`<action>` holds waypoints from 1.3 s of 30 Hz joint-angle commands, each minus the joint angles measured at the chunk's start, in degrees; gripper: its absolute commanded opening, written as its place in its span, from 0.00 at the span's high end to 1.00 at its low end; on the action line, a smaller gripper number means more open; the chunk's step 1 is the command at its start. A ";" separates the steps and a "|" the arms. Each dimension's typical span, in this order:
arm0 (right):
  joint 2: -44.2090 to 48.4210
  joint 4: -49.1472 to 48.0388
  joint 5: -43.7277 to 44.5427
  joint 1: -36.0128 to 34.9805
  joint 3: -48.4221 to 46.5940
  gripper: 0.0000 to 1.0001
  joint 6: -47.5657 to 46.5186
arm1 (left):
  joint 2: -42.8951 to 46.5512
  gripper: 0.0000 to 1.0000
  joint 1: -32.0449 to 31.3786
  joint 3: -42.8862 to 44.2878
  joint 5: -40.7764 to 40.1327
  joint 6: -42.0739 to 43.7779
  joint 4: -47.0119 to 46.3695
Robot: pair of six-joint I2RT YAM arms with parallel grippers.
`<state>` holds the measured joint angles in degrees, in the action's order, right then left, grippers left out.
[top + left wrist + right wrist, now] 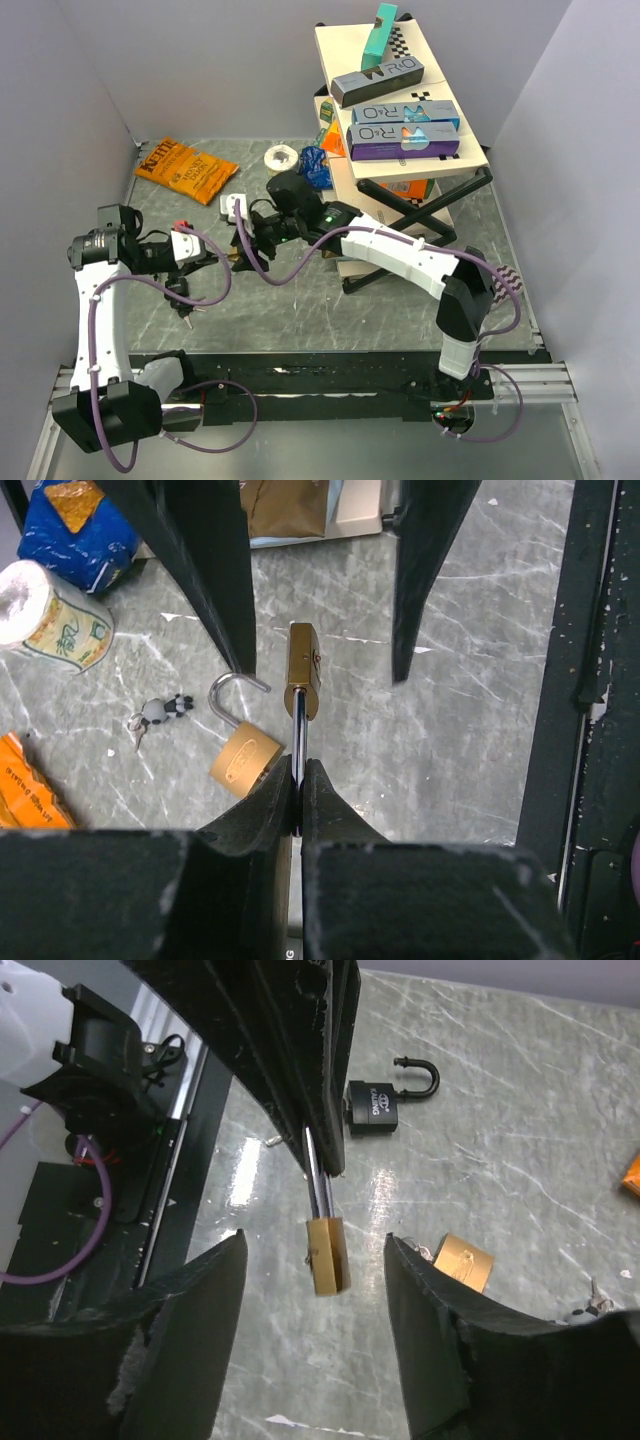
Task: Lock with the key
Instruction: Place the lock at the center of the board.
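The left hand [297, 772] is pinching the steel shackle of a brass padlock [304, 670], holding it clear of the grey marbled counter [450, 730]. The right hand [315, 1240] is flanking it, fingers spread wide. A second brass padlock [245, 757], shackle open, and the small keys [160, 710] are lying just beside. A black padlock [375, 1110], round tub [55, 615] and Kettle chip bag [185, 168] are lying farther off.

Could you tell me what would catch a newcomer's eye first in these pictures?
A brass padlock hangs in mid-air, pinched by its shackle in the left claw, with the right claw open on either side of it. On the table lie a second brass padlock, shackle open, and a black padlock; stacked boxes crowd the far right.
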<state>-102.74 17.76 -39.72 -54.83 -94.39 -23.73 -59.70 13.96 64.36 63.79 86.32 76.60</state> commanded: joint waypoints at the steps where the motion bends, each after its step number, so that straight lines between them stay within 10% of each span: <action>1: -1.15 -0.97 1.84 -0.72 -2.91 0.40 -2.82 | 1.25 0.99 -0.51 -0.02 3.01 2.71 1.89; 9: 0.26 -3.34 6.05 -1.33 0.16 0.96 -4.66 | 1.17 0.90 -0.42 -0.29 3.09 -1.32 0.58; 15: 2.45 -8.17 10.89 -0.90 2.80 1.00 -0.20 | 3.80 0.05 2.91 -2.38 3.54 -47.22 -26.62; 23: 5.88 -20.91 20.63 -0.46 6.94 1.00 11.22 | 6.36 0.04 10.48 -3.01 -9.01 -104.47 -55.49; 31: 4.30 -25.93 28.56 -0.63 3.69 1.00 21.26 | 6.34 0.04 10.22 -8.62 -6.74 -129.87 -64.71; 39: 2.37 -27.77 28.47 -1.33 1.40 1.00 29.79 | 12.07 0.10 4.60 -15.05 -15.88 -135.89 -66.67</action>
<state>-101.19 -3.97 -12.45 -55.53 -89.84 -0.08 -49.04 21.23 49.43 52.88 -42.94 13.02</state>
